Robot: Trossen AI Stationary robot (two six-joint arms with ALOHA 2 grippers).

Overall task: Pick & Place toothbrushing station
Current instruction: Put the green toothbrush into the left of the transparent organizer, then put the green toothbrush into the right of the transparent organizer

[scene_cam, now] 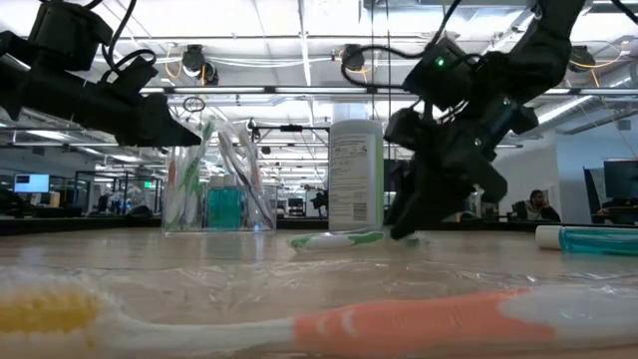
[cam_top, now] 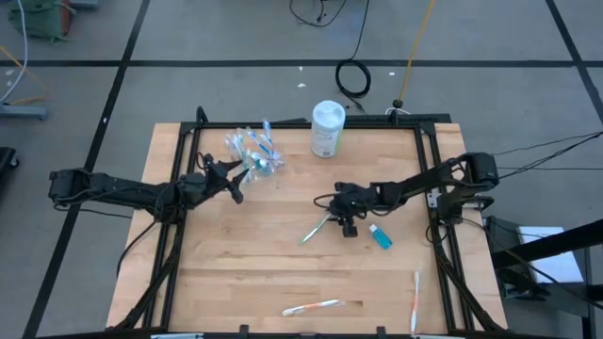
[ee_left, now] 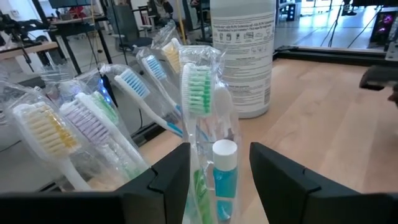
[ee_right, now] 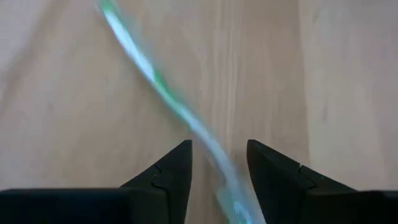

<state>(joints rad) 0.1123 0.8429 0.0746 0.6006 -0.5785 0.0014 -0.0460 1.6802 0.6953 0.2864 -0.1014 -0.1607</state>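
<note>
Right up close in the low view lies a pink toothbrush point(scene_cam: 399, 324) on the table point(cam_top: 254, 254), but it is not the one being picked. That one is the green toothbrush point(cam_top: 316, 229), flat on the table near the middle. Its long body runs on a slant, one end toward the near left, the other toward the far right.

The right claw point(cam_top: 341, 223) hangs just over the far-right end of this brush. The right wrist view shows the green brush point(ee_right: 168, 99) passing between the two open fingers point(ee_right: 165, 174), which do not squeeze it yet. The brush crosses the gap at an angle, so I think the claw should turn a little or drop straight down before it shuts, or the brush may slip out.

A small teal tube point(cam_top: 380, 236) lies just beside the right claw, toward the right arm's base.

The clear cup point(cam_top: 252, 151) stands far off to the left, near the back, already full of brushes. The left claw point(cam_top: 233, 179) waits open right by it, with a wrapped brush point(ee_left: 202, 106) standing between its fingers point(ee_left: 165, 180), untouched. The right arm is much nearer to the green brush.
</note>
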